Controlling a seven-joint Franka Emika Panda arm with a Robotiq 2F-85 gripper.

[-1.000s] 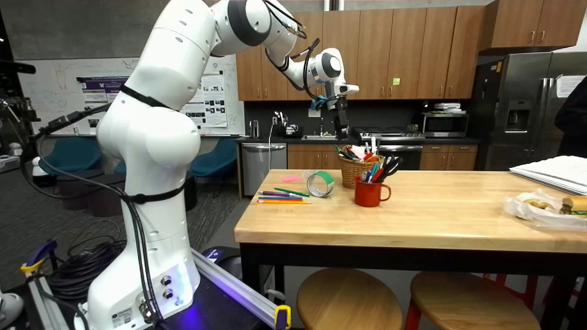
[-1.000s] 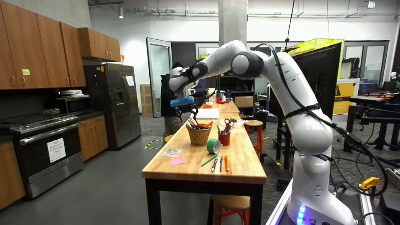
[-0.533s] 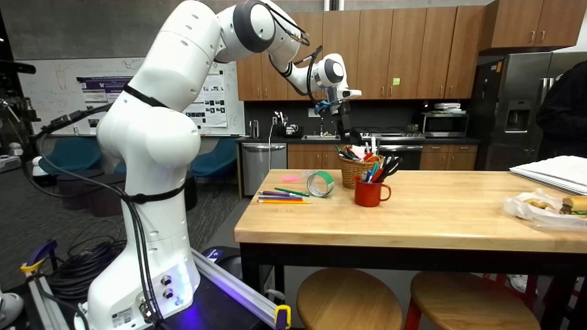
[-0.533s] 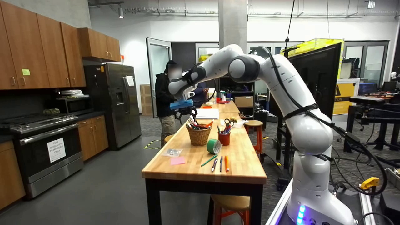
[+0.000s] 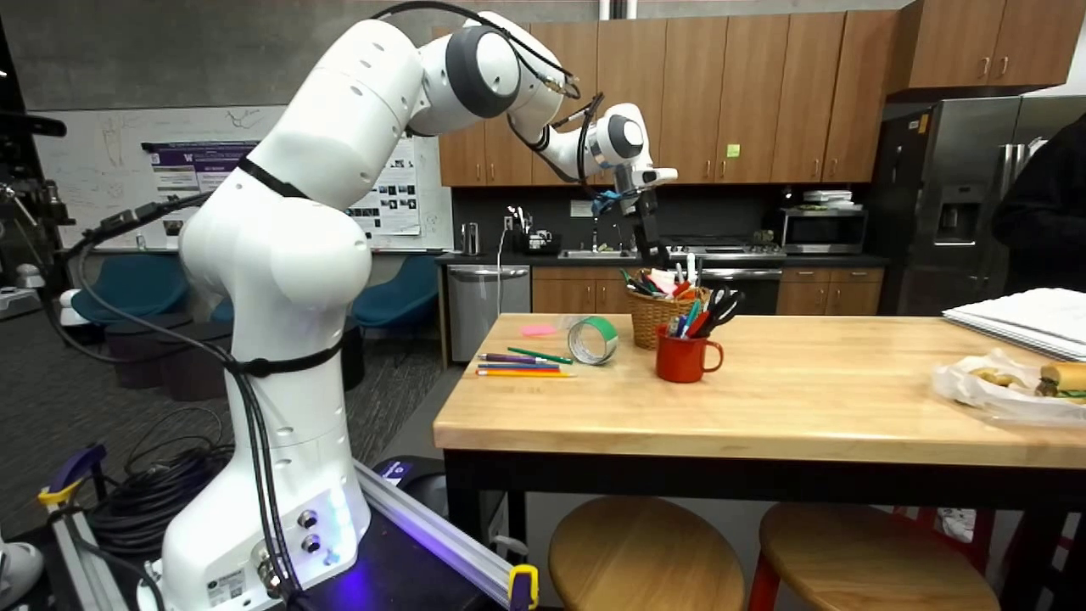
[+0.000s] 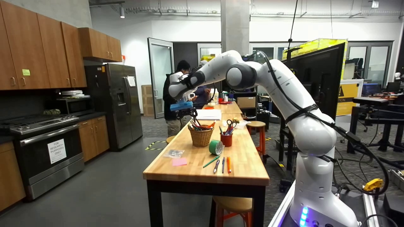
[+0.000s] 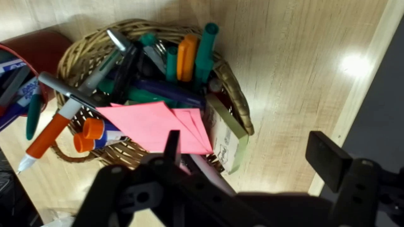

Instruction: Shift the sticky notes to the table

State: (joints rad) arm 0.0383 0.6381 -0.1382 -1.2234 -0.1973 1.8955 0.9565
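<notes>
A pale green pad of sticky notes (image 7: 228,142) stands tilted in the wicker basket (image 7: 235,82) at its rim in the wrist view. Loose pink notes (image 7: 157,126) lie over the pens there. Another pink note (image 6: 179,162) lies on the light-wood table (image 6: 195,171); it also shows in an exterior view (image 5: 538,330). The basket stands on the table in both exterior views (image 5: 649,321) (image 6: 202,138). My gripper (image 7: 251,148) is open and empty, above the basket's rim, with the pad between and beyond its fingers. The gripper shows in both exterior views (image 5: 653,255) (image 6: 187,116).
A red mug (image 5: 679,361) of pens and scissors stands close beside the basket. A green tape roll (image 6: 216,147), several pens (image 5: 522,366) and a clear plastic packet (image 6: 174,153) lie on the table. Wrapped food (image 5: 1010,382) and papers (image 5: 1031,318) are farther along.
The arm has lowered and reached farther out, bringing the open gripper down and slightly along the table toward the basket. The table items have not moved. A person in the background has shifted.
</notes>
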